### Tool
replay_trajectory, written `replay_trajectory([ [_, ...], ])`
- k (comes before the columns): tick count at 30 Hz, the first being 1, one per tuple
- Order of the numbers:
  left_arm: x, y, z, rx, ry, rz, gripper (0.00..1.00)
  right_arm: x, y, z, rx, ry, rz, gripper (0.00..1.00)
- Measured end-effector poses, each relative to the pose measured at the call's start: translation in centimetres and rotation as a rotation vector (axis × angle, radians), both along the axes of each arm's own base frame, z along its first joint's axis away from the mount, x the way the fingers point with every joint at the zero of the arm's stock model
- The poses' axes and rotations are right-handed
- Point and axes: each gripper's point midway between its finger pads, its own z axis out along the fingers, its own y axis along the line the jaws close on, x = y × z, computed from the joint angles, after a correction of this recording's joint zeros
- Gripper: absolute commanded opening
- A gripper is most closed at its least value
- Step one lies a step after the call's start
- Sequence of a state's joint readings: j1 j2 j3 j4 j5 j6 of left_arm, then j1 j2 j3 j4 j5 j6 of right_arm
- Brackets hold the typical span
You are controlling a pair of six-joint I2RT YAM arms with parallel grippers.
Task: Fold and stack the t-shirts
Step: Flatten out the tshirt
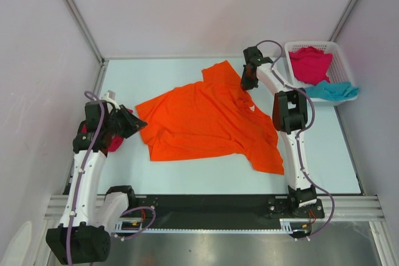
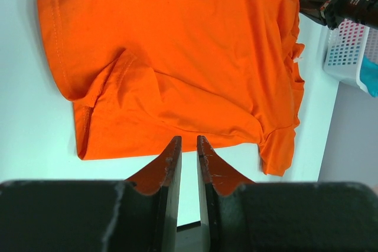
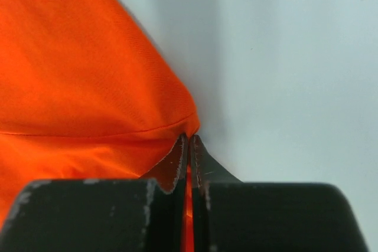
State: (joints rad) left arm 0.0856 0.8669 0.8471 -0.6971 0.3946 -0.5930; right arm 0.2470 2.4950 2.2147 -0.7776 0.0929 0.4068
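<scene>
Right gripper (image 3: 189,138) pinches the orange t-shirt (image 1: 206,123) at its 1 o'clock edge (cloth between the jaws); left gripper (image 2: 189,140), at 9 o'clock, stands slightly parted, empty.

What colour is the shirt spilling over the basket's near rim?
That shirt is teal, seen best in the top view.

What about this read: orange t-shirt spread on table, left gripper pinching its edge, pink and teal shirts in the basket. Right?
Wrong arm: the right gripper pinches the edge of the orange t-shirt, per the right wrist view. Rest holds.
</scene>
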Motion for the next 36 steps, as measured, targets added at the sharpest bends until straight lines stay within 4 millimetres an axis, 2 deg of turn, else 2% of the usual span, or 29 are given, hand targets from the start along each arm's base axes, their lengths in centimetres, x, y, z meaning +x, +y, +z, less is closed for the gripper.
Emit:
replay_trajectory([
  [4, 0.2, 0.0, -0.1, 0.0, 0.0, -0.001, 0.21, 0.3, -0.5, 0.0, -0.023, -0.012, -0.015, 0.0],
  [9, 0.2, 0.1, -0.1, 0.006, -0.002, -0.004, 0.2, 2.3, -3.1, 0.3, -0.092, -0.058, -0.094, 0.0],
  [13, 0.2, 0.2, -0.1, 0.019, -0.007, -0.004, 0.2, 3.4, -8.6, 0.4, -0.16, -0.078, -0.224, 0.0],
  [15, 0.2, 0.2, -0.2, 0.021, -0.006, -0.003, 0.2, 3.4, -11.6, 0.5, -0.205, -0.076, -0.292, 0.0],
  [18, 0.2, 0.3, -0.2, 0.022, -0.006, -0.002, 0.2, 3.3, -15.2, 0.6, -0.252, -0.077, -0.364, 0.0],
  [19, 0.2, 0.3, -0.2, 0.023, -0.006, -0.001, 0.2, 3.3, -15.8, 0.6, -0.259, -0.076, -0.375, 0.02],
  [20, 0.2, 0.3, -0.2, 0.024, -0.005, 0.0, 0.21, 3.4, -16.4, 0.6, -0.264, -0.075, -0.378, 0.09],
  [22, 0.2, 0.3, -0.4, 0.024, -0.001, 0.001, 0.2, 3.9, -16.3, 0.6, -0.256, -0.082, -0.371, 0.19],
  [23, 0.2, 0.3, -0.5, 0.024, 0.003, 0.001, 0.21, 4.0, -15.9, 0.5, -0.249, -0.083, -0.36, 0.28],
  [31, 0.2, 0.3, -2.3, 0.019, 0.034, 0.0, 0.2, 4.1, -14.0, 0.7, -0.238, -0.082, -0.297, 0.39],
  [33, 0.3, 0.2, -3.4, 0.013, 0.052, -0.002, 0.2, 4.1, -13.3, 1.6, -0.252, -0.096, -0.28, 0.4],
  [35, 0.4, 0.0, -4.8, -0.004, 0.082, -0.004, 0.21, 4.2, -12.4, 3.6, -0.265, -0.127, -0.263, 0.4],
  [36, 0.4, -0.1, -5.6, -0.012, 0.102, -0.002, 0.2, 4.1, -11.6, 5.2, -0.271, -0.152, -0.25, 0.41],
])
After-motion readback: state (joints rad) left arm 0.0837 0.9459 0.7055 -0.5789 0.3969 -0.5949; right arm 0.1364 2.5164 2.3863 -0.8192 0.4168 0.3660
